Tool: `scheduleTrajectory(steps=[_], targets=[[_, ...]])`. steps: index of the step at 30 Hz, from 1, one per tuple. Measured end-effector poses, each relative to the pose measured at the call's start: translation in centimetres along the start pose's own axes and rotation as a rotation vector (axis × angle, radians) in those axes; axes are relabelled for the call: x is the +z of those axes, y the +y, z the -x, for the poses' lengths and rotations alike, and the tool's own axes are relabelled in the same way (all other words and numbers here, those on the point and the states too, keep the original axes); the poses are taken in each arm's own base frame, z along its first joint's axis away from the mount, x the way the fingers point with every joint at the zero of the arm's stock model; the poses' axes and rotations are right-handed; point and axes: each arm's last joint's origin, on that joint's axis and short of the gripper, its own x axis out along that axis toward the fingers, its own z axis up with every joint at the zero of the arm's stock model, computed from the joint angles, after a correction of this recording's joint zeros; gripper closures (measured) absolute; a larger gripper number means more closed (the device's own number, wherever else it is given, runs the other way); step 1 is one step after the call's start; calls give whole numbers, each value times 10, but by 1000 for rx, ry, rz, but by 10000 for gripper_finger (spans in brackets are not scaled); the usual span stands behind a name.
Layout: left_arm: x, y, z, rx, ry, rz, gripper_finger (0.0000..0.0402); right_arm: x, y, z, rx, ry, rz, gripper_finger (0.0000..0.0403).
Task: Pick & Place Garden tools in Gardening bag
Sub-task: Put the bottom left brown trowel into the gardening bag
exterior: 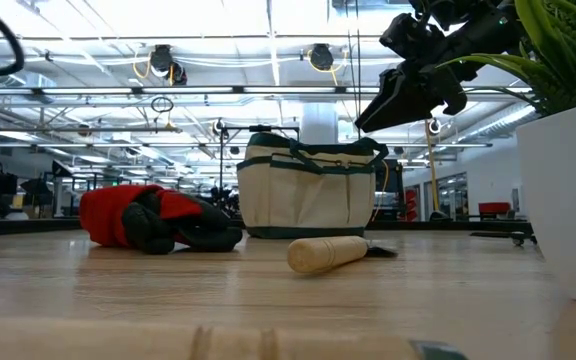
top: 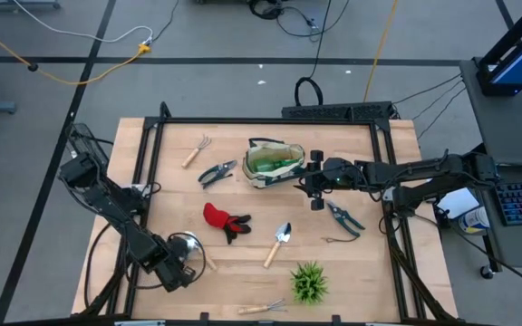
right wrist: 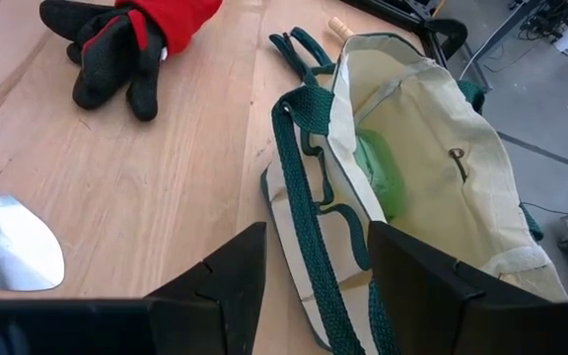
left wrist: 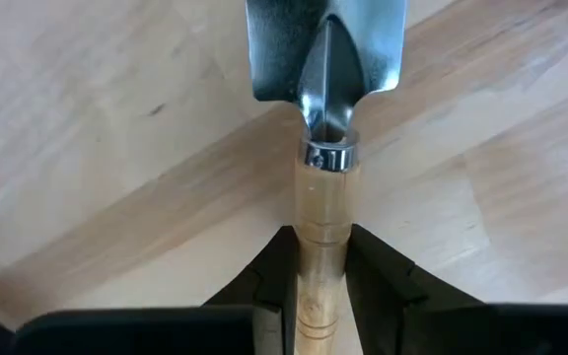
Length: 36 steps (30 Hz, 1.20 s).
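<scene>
- Right, my left gripper is down at the near left part of the table, fingers pinching the wooden handle of a trowel; its silver blade points away from the wrist and lies over the boards.
- From above, that same trowel's blade shows just beside the left gripper.
- My right gripper hangs over the near rim of the bag, jaws spread, nothing between them.
- Through the right wrist camera the bag gapes open just ahead of the fingers, green strap draped down its side, something green inside.
- A second trowel lies mid-table, handle toward the near edge; its handle end shows at table level.
- The red-and-black glove rests to the left of the bag and that trowel, touching neither.
- Shears lie just left of the bag; another pair lies right of centre.
- One small rake sits at the far left, another at the near edge.
- A green spiky plant stands near the front.
</scene>
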Motion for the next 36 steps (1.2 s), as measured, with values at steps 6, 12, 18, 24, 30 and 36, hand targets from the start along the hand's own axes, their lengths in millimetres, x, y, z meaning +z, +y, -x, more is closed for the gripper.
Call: scheduleTrajectory(steps=[6, 12, 18, 24, 30, 36], targets=[[7, -5, 10, 29, -12, -45, 336, 0, 0, 0, 0, 0, 0, 232], [16, -15, 23, 9, -107, -109, 336, 0, 0, 0, 0, 0, 0, 232], [30, -25, 34, -22, -222, -197, 336, 0, 0, 0, 0, 0, 0, 232], [44, -31, 39, -21, -296, -290, 336, 0, 0, 0, 0, 0, 0, 232], [58, -32, 42, -1, -338, -360, 336, 0, 0, 0, 0, 0, 0, 232], [72, -33, 44, 32, -390, -447, 336, 0, 0, 0, 0, 0, 0, 232]])
